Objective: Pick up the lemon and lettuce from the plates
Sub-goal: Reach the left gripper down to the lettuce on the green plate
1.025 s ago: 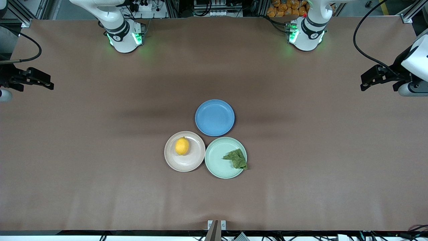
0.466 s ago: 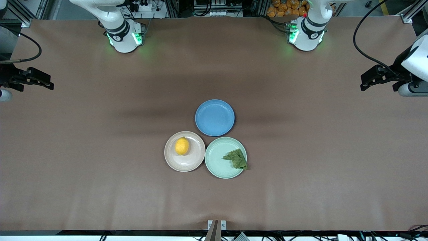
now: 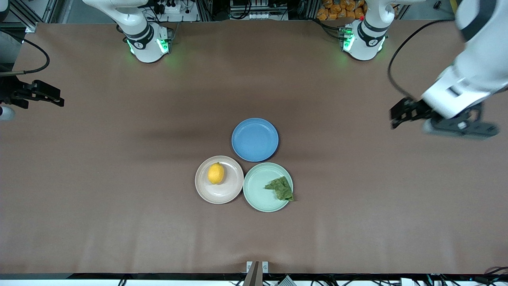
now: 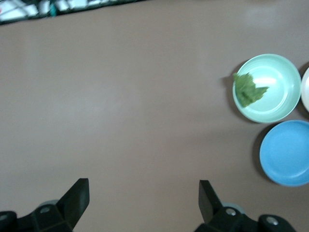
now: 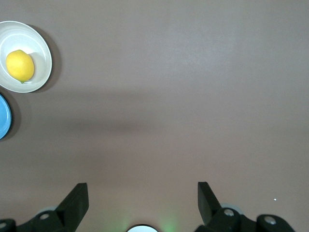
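The lemon [image 3: 216, 173] was seen on the beige plate [image 3: 228, 192], the lettuce [image 3: 281, 188] on the mint plate [image 3: 258, 194]. Both hands, left [image 3: 397, 115] and right [image 3: 59, 100], were held spread over bare table [image 3: 119, 222], seemingly empty.

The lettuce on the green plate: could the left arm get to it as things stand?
Probably yes. The lettuce lies uncovered at the green plate edge toward the left arm's end, and only bare table lies between it and the left end effector, which is open.
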`<action>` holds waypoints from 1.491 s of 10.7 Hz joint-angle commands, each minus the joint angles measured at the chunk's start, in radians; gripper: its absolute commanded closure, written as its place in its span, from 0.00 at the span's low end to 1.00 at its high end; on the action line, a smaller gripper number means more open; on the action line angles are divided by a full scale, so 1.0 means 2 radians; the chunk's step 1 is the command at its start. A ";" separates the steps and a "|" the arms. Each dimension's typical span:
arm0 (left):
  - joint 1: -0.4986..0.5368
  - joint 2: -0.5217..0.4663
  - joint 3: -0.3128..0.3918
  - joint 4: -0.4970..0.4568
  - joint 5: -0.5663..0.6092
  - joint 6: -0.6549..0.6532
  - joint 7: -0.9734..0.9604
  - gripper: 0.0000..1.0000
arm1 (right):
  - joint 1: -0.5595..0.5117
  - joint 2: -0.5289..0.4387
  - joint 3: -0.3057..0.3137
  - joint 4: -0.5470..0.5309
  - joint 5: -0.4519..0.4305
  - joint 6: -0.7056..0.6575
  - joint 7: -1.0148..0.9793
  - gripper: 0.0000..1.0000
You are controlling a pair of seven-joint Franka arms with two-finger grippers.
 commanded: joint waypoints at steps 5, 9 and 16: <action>-0.090 0.114 0.001 0.006 -0.004 0.179 0.001 0.00 | 0.016 -0.002 0.008 0.001 0.002 -0.004 0.048 0.00; -0.140 0.196 0.000 0.005 0.014 0.291 0.002 0.00 | 0.037 0.000 0.008 0.001 0.019 -0.001 0.064 0.00; -0.181 0.327 0.001 0.004 0.051 0.477 0.004 0.00 | 0.110 0.023 0.008 0.000 0.043 0.038 0.186 0.00</action>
